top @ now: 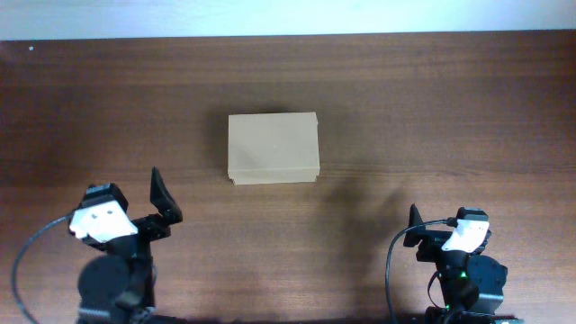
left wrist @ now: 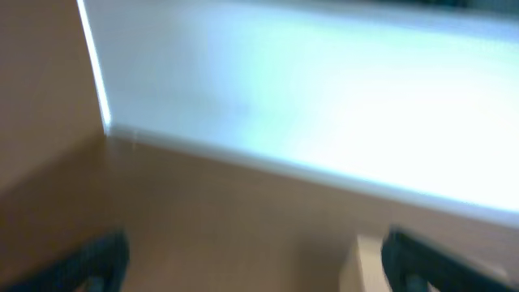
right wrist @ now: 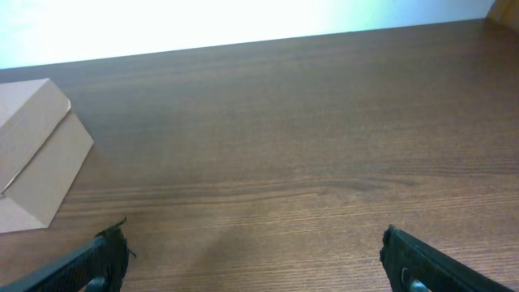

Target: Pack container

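Observation:
The container (top: 273,148) is a plain tan cardboard box lying shut in the middle of the dark wooden table. It shows at the left edge of the right wrist view (right wrist: 36,150) and as a blurred pale corner in the left wrist view (left wrist: 363,264). My left gripper (top: 162,202) is at the front left, open and empty, well short of the box. In the blurred left wrist view its fingers (left wrist: 255,264) stand wide apart. My right gripper (top: 432,229) is at the front right, away from the box, and its fingers (right wrist: 255,264) are wide apart over bare wood.
The wooden table (top: 432,108) runs to a pale wall or edge along the back (top: 288,16). Black cables loop beside each arm base at the front edge.

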